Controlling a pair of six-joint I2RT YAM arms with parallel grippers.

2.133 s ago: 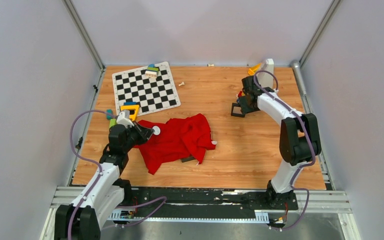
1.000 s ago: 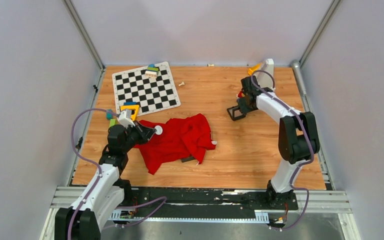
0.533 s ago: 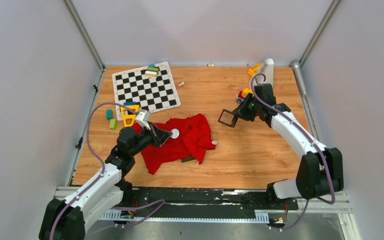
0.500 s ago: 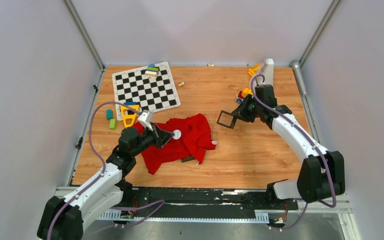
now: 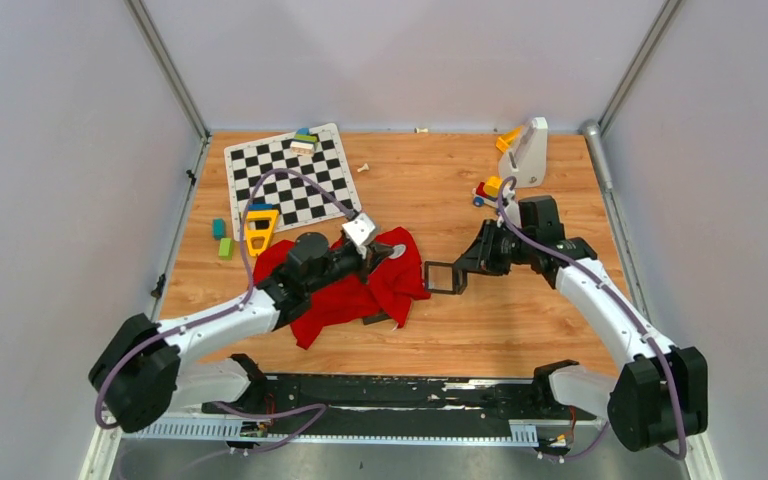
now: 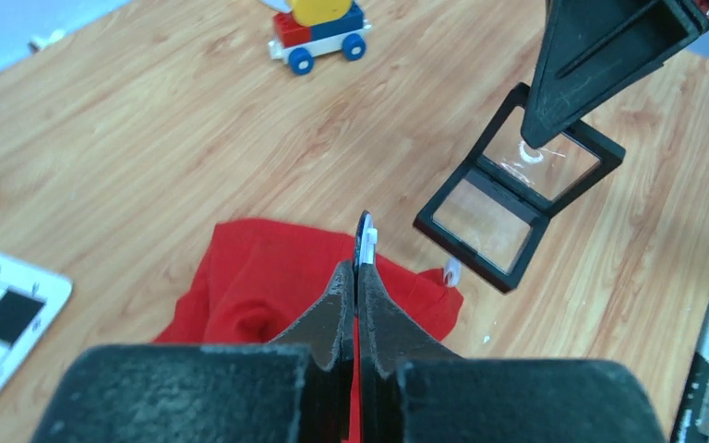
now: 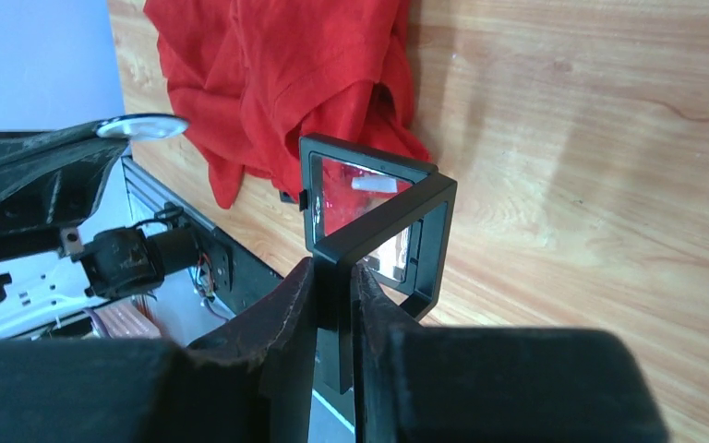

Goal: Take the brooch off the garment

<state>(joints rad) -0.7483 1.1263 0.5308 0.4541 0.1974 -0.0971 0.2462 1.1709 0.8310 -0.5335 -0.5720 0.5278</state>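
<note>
**Brooch pinched in left fingers, clear of cloth**

Counter: red garment crumpled mid-left. Right fingers clamped narrow on the frame of an open black display case, just right of the garment. Left fingers fully closed on the brooch. It is a thin disc, face up, edge in line with the finger seam, poking past the tips above the garment's right edge.

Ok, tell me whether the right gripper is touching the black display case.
Touching. The right wrist view shows the right gripper with both fingers pressed on the frame of the black display case, with no gap on either side.
</note>
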